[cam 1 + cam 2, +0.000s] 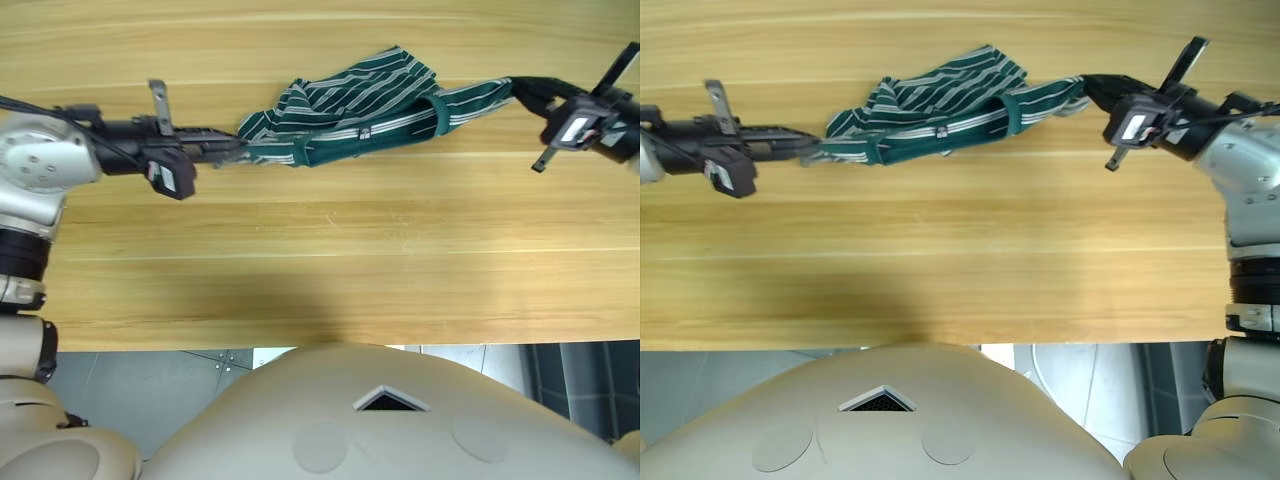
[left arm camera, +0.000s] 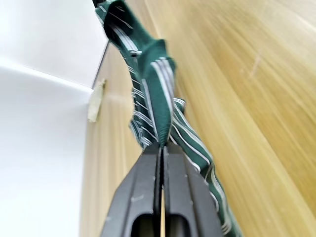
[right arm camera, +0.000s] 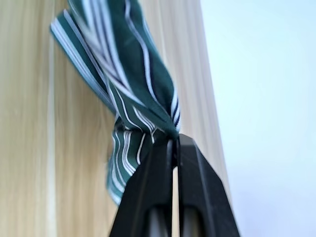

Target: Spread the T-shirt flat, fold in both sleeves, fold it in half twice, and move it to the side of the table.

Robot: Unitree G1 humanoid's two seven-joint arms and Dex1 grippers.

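T-shirt (image 1: 350, 105) bunched, not yet spread

Bare tabletop (image 1: 320, 270) is seen nearest, where the cloth could be laid. Farther off, the T-shirt is clenched at either end by the left hand (image 1: 238, 148) and the right hand (image 1: 1095, 88). An even outward pull is advised; the far edge is judged close

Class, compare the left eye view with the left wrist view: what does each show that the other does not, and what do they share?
Left eye view alone: the right gripper shut on one end of the dark green, white-striped T-shirt, which hangs bunched and stretched between both arms. Left wrist view alone: a white wall beyond the far edge of the light wooden table. Shared: the left gripper shut on the shirt's other end, the shirt itself, and the table.
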